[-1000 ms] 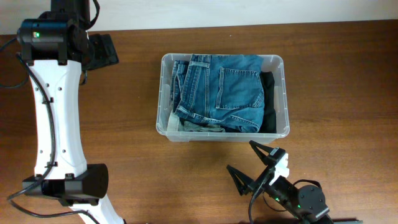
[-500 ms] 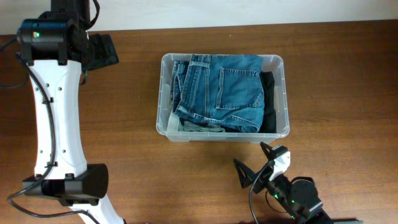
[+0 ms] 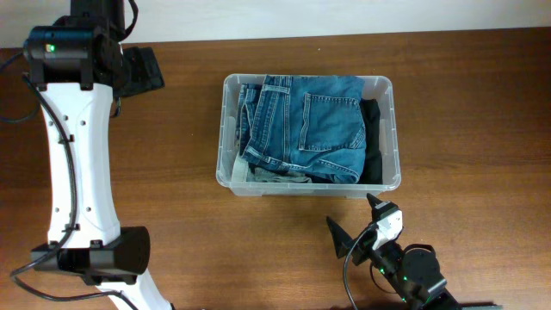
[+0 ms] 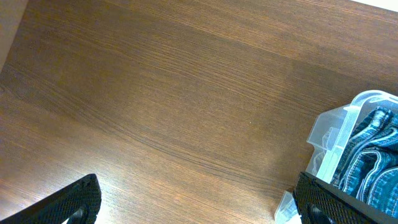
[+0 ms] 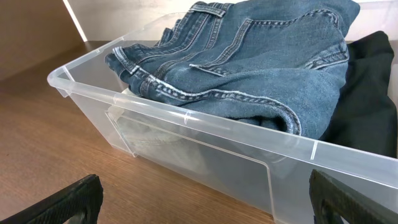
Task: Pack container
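Note:
The clear plastic container (image 3: 394,129) stands in the middle of the table. Folded blue jeans (image 3: 310,125) lie on top inside it, with a black garment (image 3: 372,146) along its right side. My right gripper (image 3: 353,215) hovers open just in front of the container's near wall, with nothing between its fingers. In the right wrist view the container (image 5: 186,118) fills the frame, with the jeans (image 5: 261,56) and the black garment (image 5: 373,93) inside. My left gripper (image 3: 145,69) is open at the far left, well away. Its wrist view catches the container's corner (image 4: 336,134).
A pale garment (image 5: 155,134) shows through the container's wall under the jeans. The white left arm (image 3: 77,155) runs down the table's left side. Bare brown wood (image 4: 186,99) lies under the left gripper (image 4: 199,205).
My right gripper has shifted a little to the right along the container's near wall, still open. The left arm and the container's contents have not moved.

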Controlling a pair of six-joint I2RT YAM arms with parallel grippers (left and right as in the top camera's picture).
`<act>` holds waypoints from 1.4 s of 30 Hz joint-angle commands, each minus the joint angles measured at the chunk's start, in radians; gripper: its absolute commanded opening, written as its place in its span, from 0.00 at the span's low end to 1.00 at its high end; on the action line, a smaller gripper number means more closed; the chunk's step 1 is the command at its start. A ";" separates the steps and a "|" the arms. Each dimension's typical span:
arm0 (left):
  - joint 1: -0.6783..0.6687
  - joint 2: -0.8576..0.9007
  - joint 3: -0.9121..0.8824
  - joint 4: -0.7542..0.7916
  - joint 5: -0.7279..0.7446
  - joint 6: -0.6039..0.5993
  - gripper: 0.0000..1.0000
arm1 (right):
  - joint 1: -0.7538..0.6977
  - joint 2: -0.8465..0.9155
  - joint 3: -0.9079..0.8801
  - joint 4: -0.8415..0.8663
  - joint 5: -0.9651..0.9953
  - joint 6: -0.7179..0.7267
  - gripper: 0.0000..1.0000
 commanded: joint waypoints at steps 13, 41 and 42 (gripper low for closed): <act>0.000 -0.003 0.001 -0.001 -0.010 0.001 0.99 | -0.137 -0.047 -0.005 -0.007 0.016 -0.015 0.99; 0.000 -0.003 0.001 -0.001 -0.010 0.001 0.99 | -0.604 -0.053 -0.005 -0.007 0.016 -0.015 0.99; 0.000 -0.003 0.001 -0.001 -0.010 0.001 0.99 | -0.604 -0.053 -0.005 -0.007 0.016 -0.015 0.99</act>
